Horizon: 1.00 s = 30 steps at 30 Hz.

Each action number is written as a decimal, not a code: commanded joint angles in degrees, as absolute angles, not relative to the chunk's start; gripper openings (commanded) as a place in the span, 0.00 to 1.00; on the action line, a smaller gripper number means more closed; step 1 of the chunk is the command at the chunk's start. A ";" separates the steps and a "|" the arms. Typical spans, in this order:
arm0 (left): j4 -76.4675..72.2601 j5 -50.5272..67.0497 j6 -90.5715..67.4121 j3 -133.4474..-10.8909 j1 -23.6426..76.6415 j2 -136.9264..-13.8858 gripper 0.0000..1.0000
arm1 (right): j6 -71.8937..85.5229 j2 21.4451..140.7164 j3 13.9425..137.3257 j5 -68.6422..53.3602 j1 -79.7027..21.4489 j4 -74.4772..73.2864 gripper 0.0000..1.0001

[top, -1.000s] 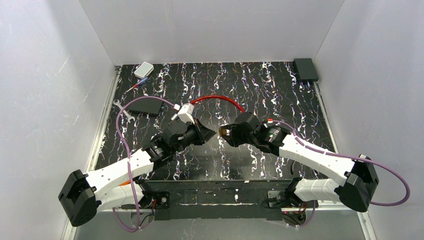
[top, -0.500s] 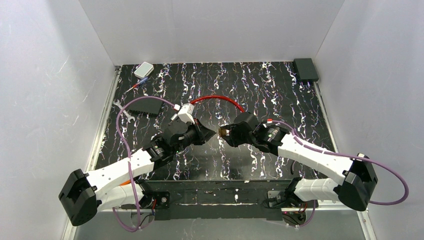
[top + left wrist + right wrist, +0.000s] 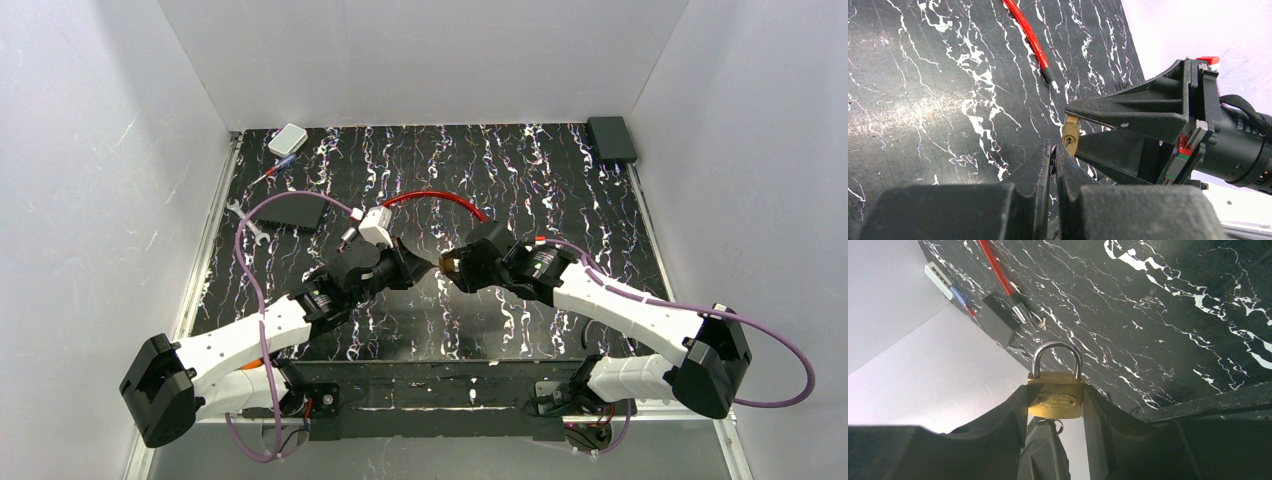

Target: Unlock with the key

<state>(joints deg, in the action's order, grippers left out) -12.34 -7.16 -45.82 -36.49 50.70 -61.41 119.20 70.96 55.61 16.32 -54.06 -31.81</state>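
Closing on the keyhole: I hold the brass padlock (image 3: 1056, 400) clamped by its 2 narrow sides in the right gripper (image 3: 449, 266), raised above the middle of the tabletop (image 3: 560, 170). Its keyhole end faces the left gripper (image 3: 1053, 151) and its shackle points away. The left gripper, pinched tight on the key (image 3: 1057, 426), is the working arm. Its tips sit just beside the lock's underside, roughly in line with the lock's long axis. Whether the blade is seated I cannot tell. Black marbled surface lies below, a red cable (image 3: 436, 198) runs toward the far edge, and white walls stand on 3 sides. Room looks ample.
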 commanded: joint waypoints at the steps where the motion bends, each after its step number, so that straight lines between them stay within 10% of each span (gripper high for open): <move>1: -13.01 -10.34 -44.88 -39.08 51.32 -61.41 0.00 | 126.01 71.01 58.75 15.33 -54.48 -32.73 0.01; 30: -12.83 -23.64 -48.68 -38.47 59.12 -58.89 0.00 | 131.29 76.31 66.00 17.35 -54.38 -37.76 0.01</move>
